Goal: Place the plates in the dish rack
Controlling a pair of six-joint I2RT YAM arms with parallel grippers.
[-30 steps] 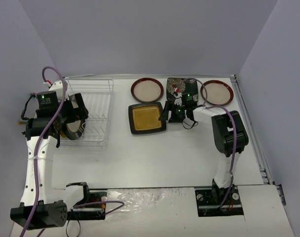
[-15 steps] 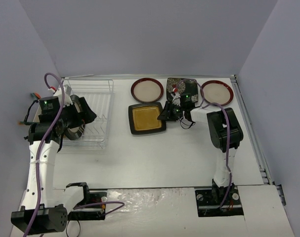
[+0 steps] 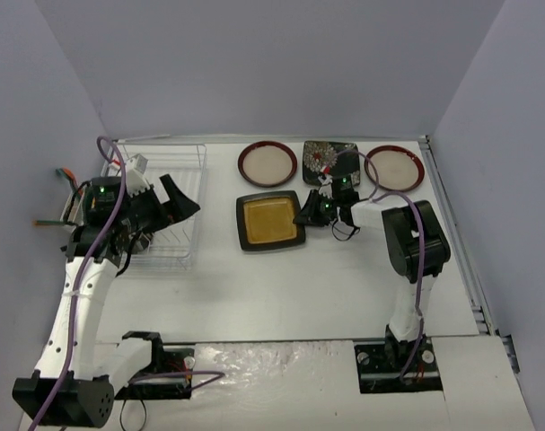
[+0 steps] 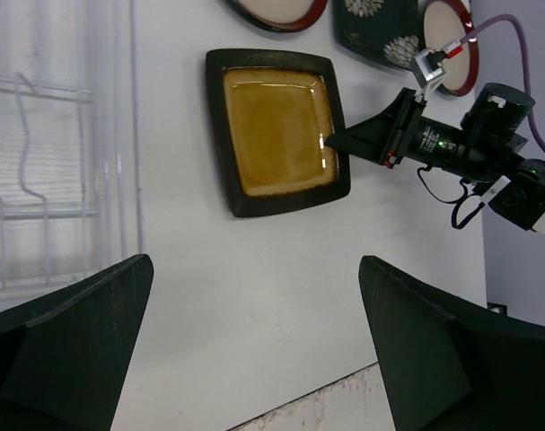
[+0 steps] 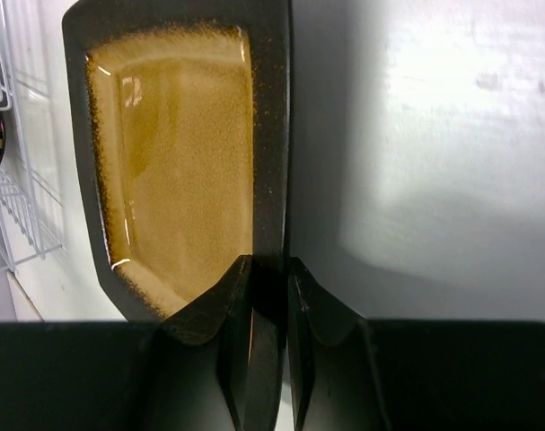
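Observation:
A square black-amber plate (image 3: pixel 270 222) (image 4: pixel 276 130) (image 5: pixel 173 153) lies on the table, right of the dish rack (image 3: pixel 178 148) (image 4: pixel 48 180). My right gripper (image 3: pixel 301 218) (image 5: pixel 270 262) (image 4: pixel 330 141) is shut on that plate's right rim, one finger above it and one below. Behind it lie a round dark-rimmed plate (image 3: pixel 268 163), a black floral square plate (image 3: pixel 326 154) and a round red-rimmed plate (image 3: pixel 394 168). My left gripper (image 3: pixel 169 215) (image 4: pixel 256 262) hangs open and holds nothing, over the rack's right side, facing the table.
The rack's wires (image 5: pixel 12 206) show at the left edge of the right wrist view. The right arm's purple cable (image 3: pixel 380 193) loops over the floral plate. Walls close in the table at the back and both sides.
My right gripper has closed on the black-amber plate's right rim. The left arm has swung right above the rack, still open.

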